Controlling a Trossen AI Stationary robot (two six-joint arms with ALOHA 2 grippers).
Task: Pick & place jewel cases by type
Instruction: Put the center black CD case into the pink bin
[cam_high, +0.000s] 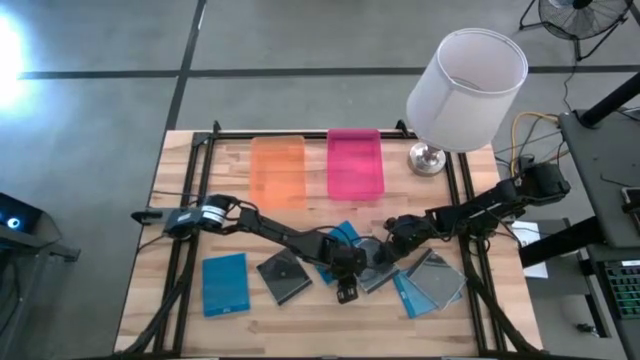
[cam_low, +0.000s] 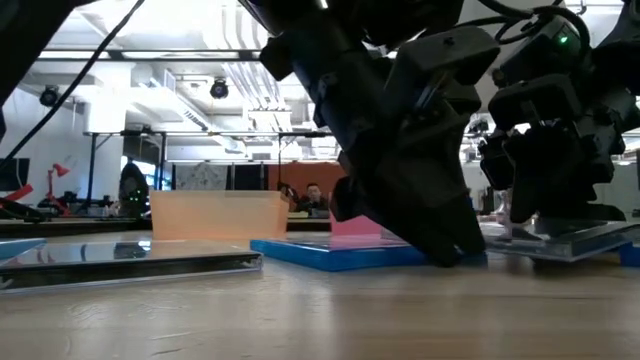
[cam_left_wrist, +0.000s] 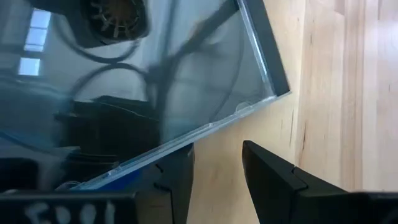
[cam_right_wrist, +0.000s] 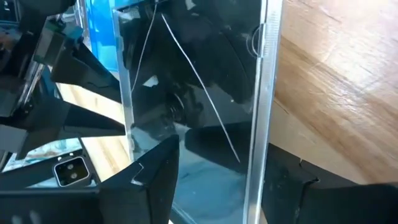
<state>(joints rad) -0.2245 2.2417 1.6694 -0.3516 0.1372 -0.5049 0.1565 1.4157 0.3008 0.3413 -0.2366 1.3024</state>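
Bright blue jewel case (cam_high: 224, 284), grey clear jewel case (cam_high: 283, 275), orange tray (cam_high: 278, 171), pink tray (cam_high: 355, 164), white lampshade (cam_high: 466, 89)

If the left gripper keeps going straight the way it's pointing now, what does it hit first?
Most likely the clear jewel case: its edge lies right ahead of the left gripper, whose fingers are open with one already at that edge. Beyond is bare table. Depth is hard to judge.

Blue and clear jewel cases (cam_high: 224, 283) flat on table
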